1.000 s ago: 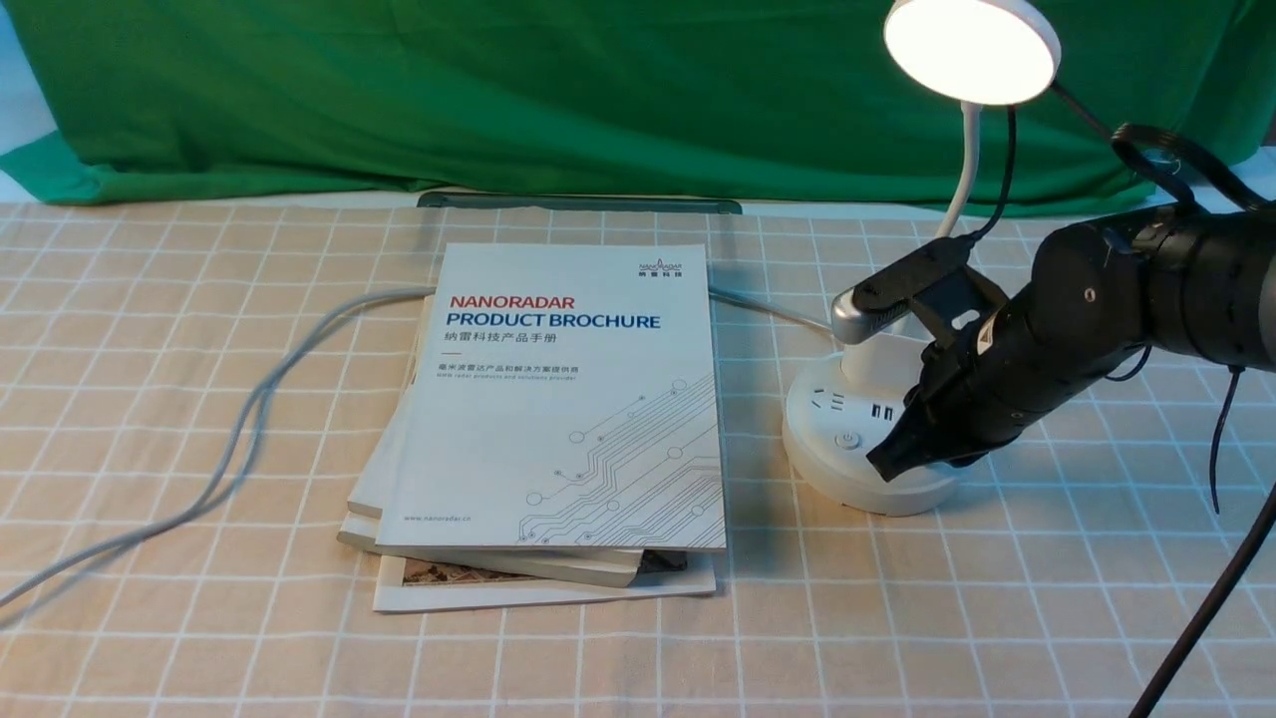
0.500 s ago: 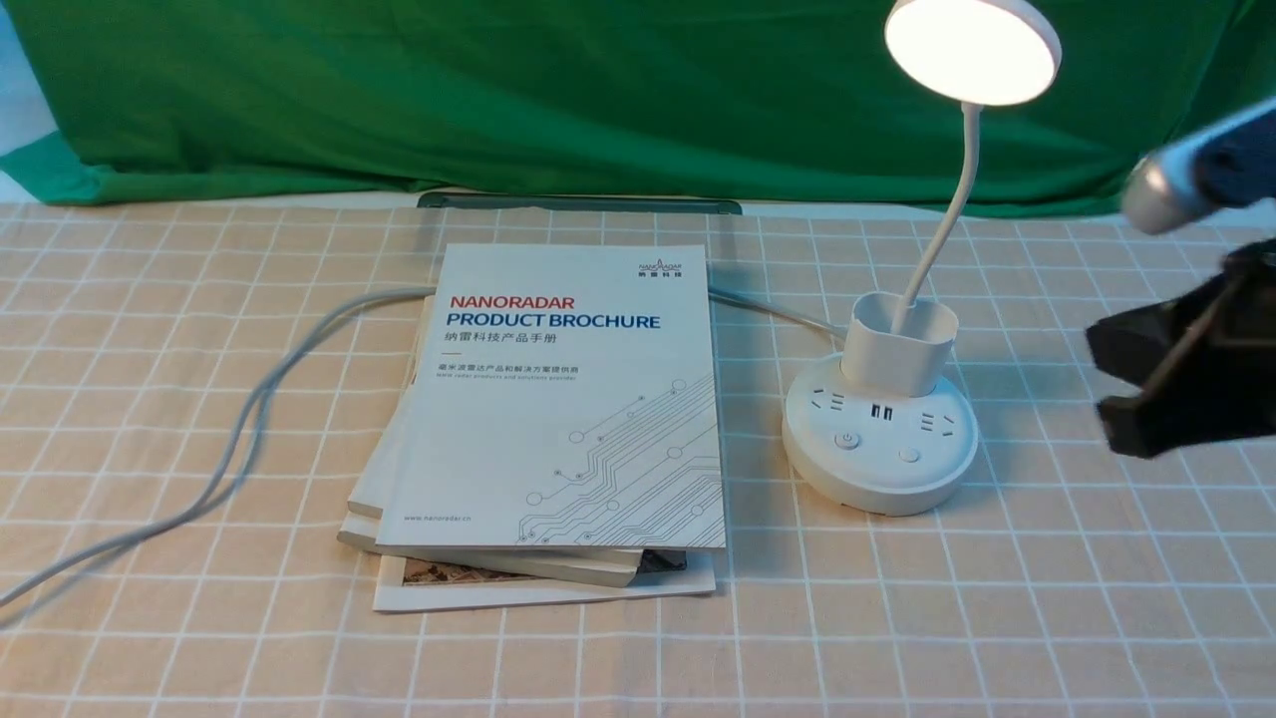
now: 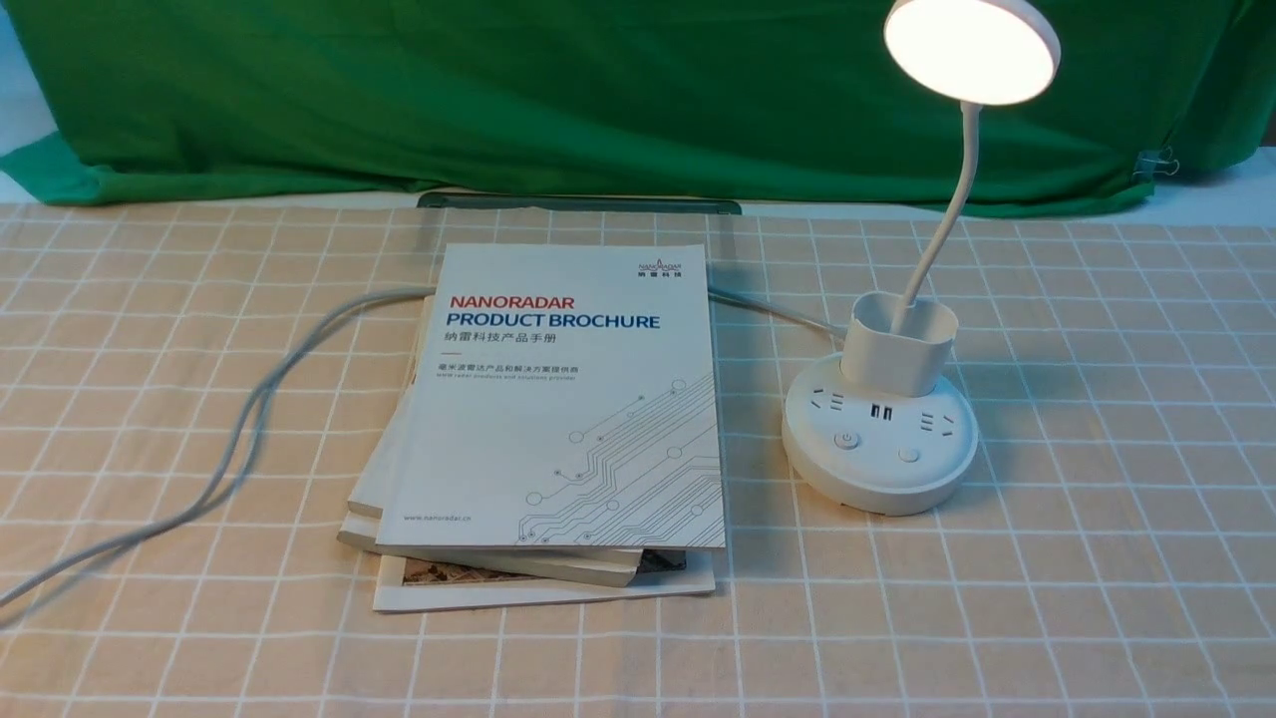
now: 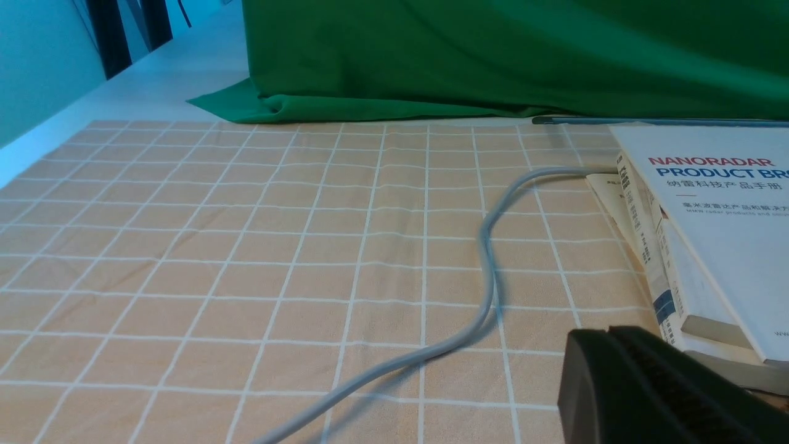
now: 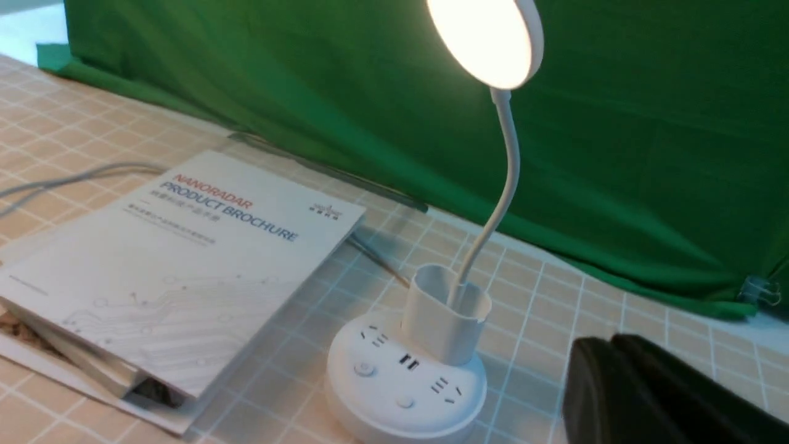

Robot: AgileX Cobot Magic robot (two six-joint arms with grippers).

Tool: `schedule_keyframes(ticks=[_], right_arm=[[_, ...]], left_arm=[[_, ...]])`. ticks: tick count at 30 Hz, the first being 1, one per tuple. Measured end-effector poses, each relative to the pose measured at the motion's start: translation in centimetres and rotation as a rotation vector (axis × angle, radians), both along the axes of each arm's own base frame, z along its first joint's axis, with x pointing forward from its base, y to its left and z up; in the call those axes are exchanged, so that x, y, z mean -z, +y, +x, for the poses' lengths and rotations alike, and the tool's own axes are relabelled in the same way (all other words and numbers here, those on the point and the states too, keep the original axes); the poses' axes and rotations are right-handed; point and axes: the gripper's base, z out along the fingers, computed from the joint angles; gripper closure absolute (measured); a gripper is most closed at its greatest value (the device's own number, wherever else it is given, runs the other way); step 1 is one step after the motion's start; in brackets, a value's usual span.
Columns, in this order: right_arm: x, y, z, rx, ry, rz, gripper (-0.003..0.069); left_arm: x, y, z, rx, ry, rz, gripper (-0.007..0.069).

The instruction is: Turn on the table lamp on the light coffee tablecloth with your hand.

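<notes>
The white table lamp point(image 3: 879, 454) stands on the light coffee tablecloth point(image 3: 1097, 558), right of centre, and its round disc head point(image 3: 972, 50) glows. Neither arm shows in the front view. In the right wrist view the lamp point(image 5: 404, 382) sits on the checked cloth with its head point(image 5: 484, 40) lit. My right gripper point(image 5: 607, 342), the hand, hovers apart from the base, fingers slightly open and holding nothing. In the left wrist view my left gripper point(image 4: 607, 333) is shut and empty, low over the cloth beside the booklets.
A stack of brochures point(image 3: 558, 419) lies left of the lamp. A grey cable point(image 3: 239, 429) snakes across the left of the cloth toward the lamp. A green backdrop cloth point(image 3: 498, 90) hangs along the far edge.
My right arm has pulled back from the lamp base, moved right and left the front view. The lamp head stays lit throughout.
</notes>
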Motion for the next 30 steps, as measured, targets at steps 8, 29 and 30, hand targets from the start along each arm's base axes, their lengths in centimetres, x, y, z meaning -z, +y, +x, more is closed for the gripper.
schedule_keyframes(ticks=[8, 29, 30], right_arm=[[5.3, -0.6, -0.6, 0.045, -0.180, 0.074, 0.0564], [13.5, -3.2, -1.8, 0.435, 0.034, 0.162, 0.0509], [13.5, -3.2, -1.8, 0.435, 0.037, 0.162, 0.0508]], left_arm=[[0.0, 0.0, 0.0, 0.000, 0.000, 0.000, 0.0603], [0.0, 0.0, 0.0, 0.000, 0.001, 0.000, 0.0603], [0.0, 0.0, 0.0, 0.000, 0.001, 0.000, 0.0603]])
